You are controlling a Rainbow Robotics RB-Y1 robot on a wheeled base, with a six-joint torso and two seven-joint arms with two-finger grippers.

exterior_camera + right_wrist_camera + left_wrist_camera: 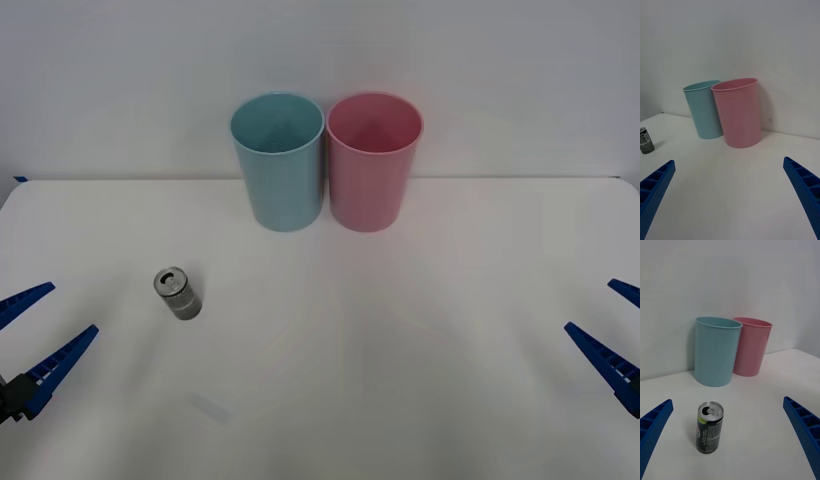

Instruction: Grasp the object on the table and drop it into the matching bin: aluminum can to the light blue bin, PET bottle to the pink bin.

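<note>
Aluminum can (pixel 177 293): upright on the desk (pixel 400 350), left of centre, nearer than the light blue bin (pixel 280 165). Left tool (pixel 30 335): spread, empty, just left of the can, the closer arm. Right tool (pixel 615 335): spread, empty, far right, well apart.

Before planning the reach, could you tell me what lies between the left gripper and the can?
Only bare table: the front view shows nothing between the open left gripper and the upright can.
</note>
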